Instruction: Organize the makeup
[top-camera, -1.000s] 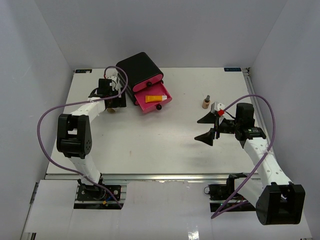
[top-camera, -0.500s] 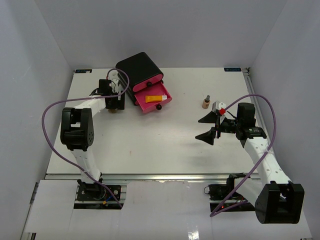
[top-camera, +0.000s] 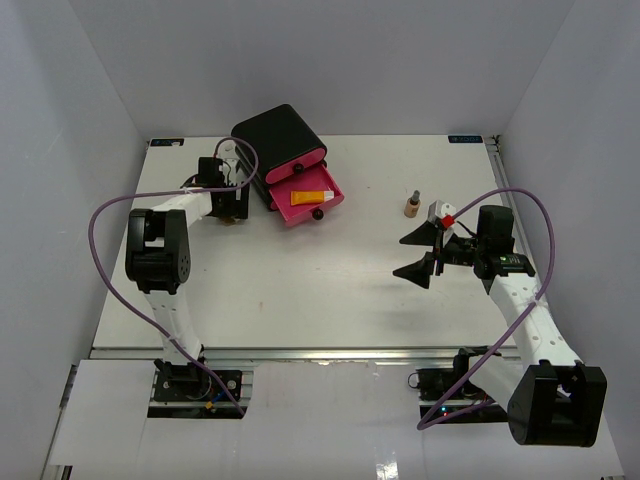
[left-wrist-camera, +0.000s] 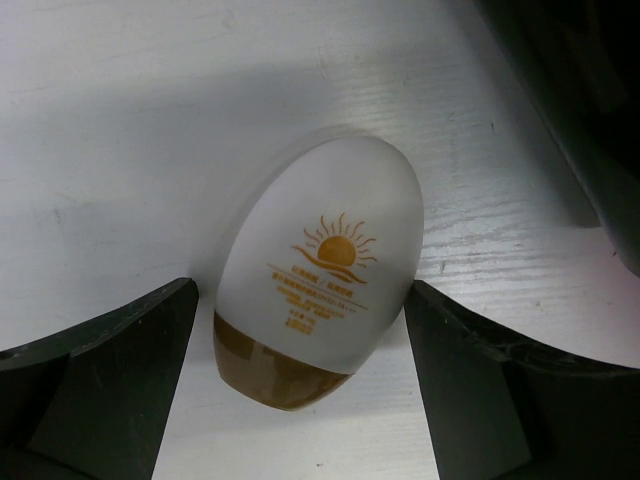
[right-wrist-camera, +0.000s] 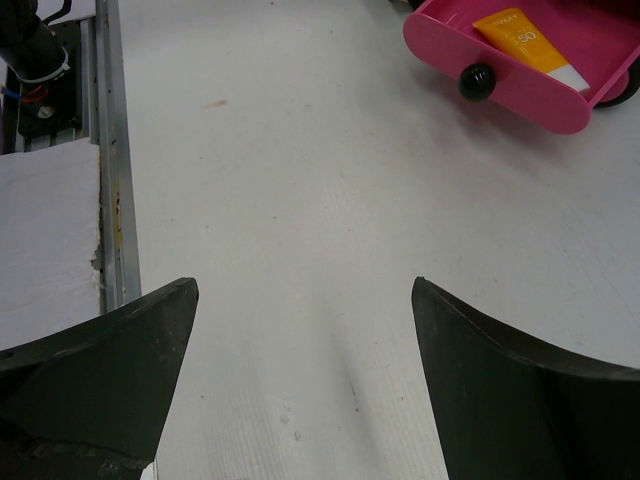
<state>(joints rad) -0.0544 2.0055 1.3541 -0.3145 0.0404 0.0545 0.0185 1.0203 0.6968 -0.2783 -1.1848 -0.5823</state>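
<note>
Left arm (top-camera: 158, 252) elbow swung farther toward black box (top-camera: 278, 135) — right tool (top-camera: 420, 253) edged slightly right.

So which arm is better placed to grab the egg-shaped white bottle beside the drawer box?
Left. The left tool is open and straddles the egg-shaped white bottle, one finger on each side. The right tool is open mid-table, far from it, nothing between its fingers.

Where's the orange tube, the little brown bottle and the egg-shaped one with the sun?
orange tube (right-wrist-camera: 522, 40): right wrist view, middle of body.
little brown bottle (top-camera: 411, 208): top external view, tan body.
egg-shaped bottle (left-wrist-camera: 335, 250): left wrist view, sun print.
</note>
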